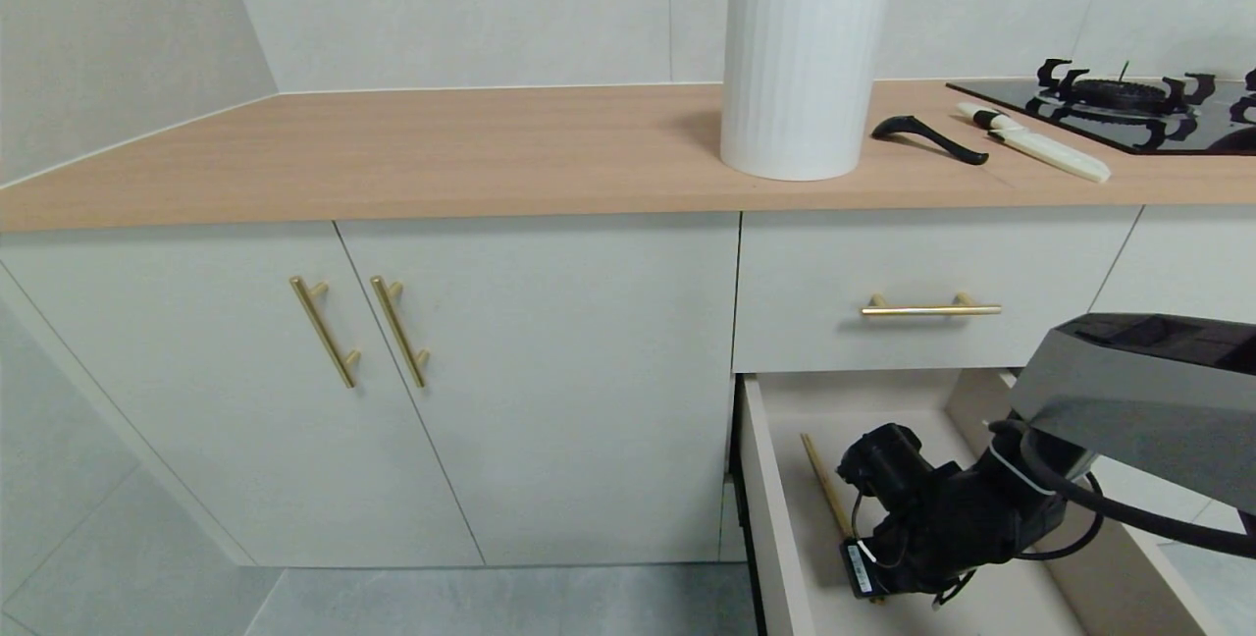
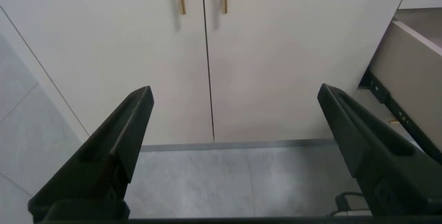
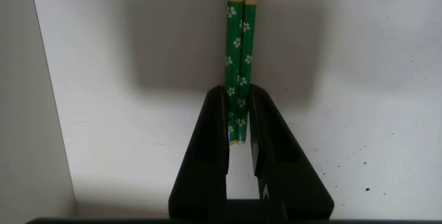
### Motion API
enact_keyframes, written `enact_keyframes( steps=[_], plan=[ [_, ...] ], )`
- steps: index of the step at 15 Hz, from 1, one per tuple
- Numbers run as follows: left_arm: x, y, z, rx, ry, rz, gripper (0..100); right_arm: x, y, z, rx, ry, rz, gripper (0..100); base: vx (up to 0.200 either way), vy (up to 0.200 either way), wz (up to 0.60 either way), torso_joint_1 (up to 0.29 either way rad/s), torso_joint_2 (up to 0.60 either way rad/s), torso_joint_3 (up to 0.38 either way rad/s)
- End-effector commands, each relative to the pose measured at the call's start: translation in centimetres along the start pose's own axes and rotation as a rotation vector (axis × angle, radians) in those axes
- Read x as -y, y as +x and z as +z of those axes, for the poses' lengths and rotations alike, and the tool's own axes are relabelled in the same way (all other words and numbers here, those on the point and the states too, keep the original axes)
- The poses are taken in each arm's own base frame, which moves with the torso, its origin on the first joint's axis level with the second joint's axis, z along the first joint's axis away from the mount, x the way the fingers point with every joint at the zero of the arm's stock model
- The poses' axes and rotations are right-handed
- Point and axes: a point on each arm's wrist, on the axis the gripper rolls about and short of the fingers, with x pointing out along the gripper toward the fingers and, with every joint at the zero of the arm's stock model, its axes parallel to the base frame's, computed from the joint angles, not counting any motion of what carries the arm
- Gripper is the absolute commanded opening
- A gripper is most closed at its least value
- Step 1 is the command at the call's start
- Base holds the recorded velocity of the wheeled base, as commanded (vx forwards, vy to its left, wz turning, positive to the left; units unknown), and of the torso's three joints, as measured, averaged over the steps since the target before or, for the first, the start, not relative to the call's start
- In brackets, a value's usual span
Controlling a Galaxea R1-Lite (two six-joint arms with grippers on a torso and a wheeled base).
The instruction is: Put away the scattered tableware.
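My right gripper (image 3: 239, 113) pinches two slim wooden chopsticks (image 3: 242, 30) (green, flower-printed ends) inside the smooth pale drawer (image 1: 770, 508); my left gripper (image 2: 235, 94) gapes wide.

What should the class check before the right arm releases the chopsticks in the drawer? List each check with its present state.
1. Drawer open: ok.
2. Chopsticks clamped in right gripper: ok.
3. Chopsticks inside the drawer walls, over its floor: ok.
4. Chopsticks resting on the drawer floor: cannot tell.
5. Left gripper open and free for the next item: ok.
6. Counter cleared of tableware: not ok; knife and black tool lie there.
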Motion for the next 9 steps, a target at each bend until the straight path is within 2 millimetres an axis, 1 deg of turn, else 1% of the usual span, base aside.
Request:
enact_keyframes(
  steps=[1, 2, 7, 9],
  plan=[
    [0.0, 0.0, 0.0, 0.0, 0.0, 0.001, 100, -0.04, 0.07, -0.12, -0.005, -0.002, 0.0, 0, 0.0, 0.0, 0.0, 0.0, 0.0, 0.0],
    [0.0, 0.0, 0.0, 0.0, 0.0, 0.001, 100, -0.04, 0.07, -0.12, -0.005, -0.002, 0.0, 100, 0.0, 0.0, 0.0, 0.0, 0.0, 0.0],
    [0.0, 0.0, 0.0, 0.0, 0.0, 0.0, 100, -0.01, 0.03, -0.19, -0.008, -0.002, -0.001, 100, 0.0, 0.0, 0.0, 0.0, 0.0, 0.0],
    [0.0, 0.0, 0.0, 0.0, 0.0, 0.0, 100, 0.03, -0.36, -0.2, -0.005, -0.002, -0.002, 100, 0.0, 0.0, 0.0, 0.0, 0.0, 0.0]
  ],
)
